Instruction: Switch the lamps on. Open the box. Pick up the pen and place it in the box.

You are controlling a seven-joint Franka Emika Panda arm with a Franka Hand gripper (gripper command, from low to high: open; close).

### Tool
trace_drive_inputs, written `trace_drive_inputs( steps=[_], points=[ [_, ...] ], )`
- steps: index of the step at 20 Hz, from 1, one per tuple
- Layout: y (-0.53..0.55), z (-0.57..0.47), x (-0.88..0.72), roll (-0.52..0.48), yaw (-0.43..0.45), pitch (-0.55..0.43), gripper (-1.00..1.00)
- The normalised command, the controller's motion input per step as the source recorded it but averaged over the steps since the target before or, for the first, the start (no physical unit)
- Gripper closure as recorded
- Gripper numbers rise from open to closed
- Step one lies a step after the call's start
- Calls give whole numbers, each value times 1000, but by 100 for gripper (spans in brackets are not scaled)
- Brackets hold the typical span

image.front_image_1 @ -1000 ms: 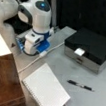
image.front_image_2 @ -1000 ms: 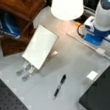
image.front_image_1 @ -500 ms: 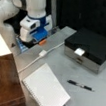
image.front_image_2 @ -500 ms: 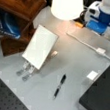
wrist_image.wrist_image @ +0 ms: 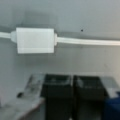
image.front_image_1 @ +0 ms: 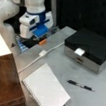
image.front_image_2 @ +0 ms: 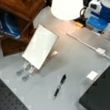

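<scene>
Right now the gripper [wrist_image.wrist_image: 72, 100] hangs with its jaws pressed together and holding nothing, just beside the white cord switch [wrist_image.wrist_image: 35, 40], while the pen [image.front_image_1: 80, 85], looking light, stiff and slippery and best held at its middle, lies near the shut box [image.front_image_1: 91, 48].

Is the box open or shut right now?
Shut: the box has its black lid flat on the silvery sides, white tag in front. The pen lies outside on the table.

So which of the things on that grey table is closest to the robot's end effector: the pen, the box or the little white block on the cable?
The white block on the cable: the end effector hangs just beside it. The pen and closed box lie farther off.
</scene>
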Motion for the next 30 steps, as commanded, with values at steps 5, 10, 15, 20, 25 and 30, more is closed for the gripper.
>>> trace_drive_inputs(
  steps=[5, 10, 15, 20, 25, 30],
  points=[
    [173, 198, 238, 96, -111, 116, -100],
    [149, 275, 304, 67, -111, 168, -100],
    [107, 314, 384, 126, -161, 215, -100],
    [82, 288, 489, 294, -225, 202, -100],
    [41, 260, 512, 342, -197, 245, -100],
    [54, 259, 587, 215, -94, 253, -100]
  ],
)
